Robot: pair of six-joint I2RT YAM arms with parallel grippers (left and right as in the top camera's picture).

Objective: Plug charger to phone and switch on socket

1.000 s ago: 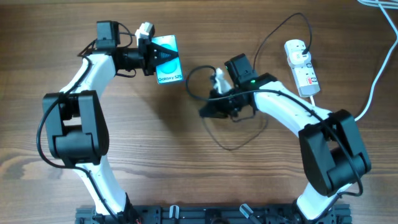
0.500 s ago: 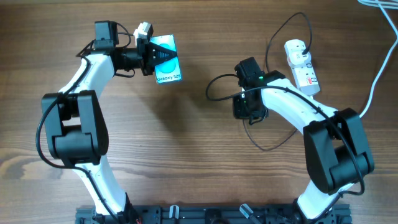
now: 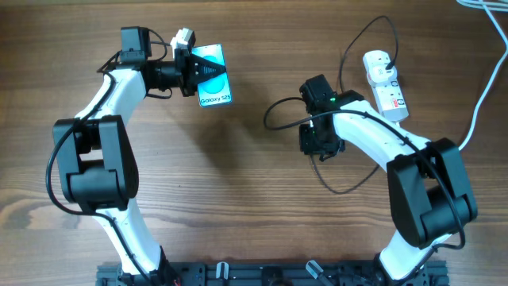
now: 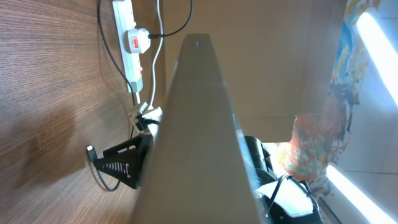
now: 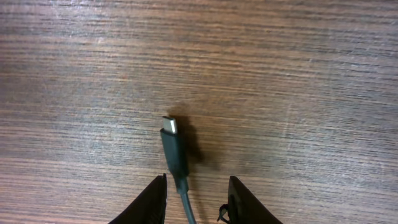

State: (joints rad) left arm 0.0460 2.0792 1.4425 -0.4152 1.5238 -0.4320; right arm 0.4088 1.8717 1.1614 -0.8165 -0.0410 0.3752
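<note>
Near the counter's far edge, left of its middle, the left gripper is gripping the phone, jaws pressed onto it, with the lit screen facing up. The charger is not yet plugged in: its plug tip is lying flat on the bare counter toward the middle, well apart from the phone. The right gripper is hovering over it with jaws parted; the cable is running between the fingers with neither appearing to touch it, so nothing is being pinched. The socket is lying near the far right corner. Whether its switch is on cannot be told, so plugging and switching both appear to be waiting.
</note>
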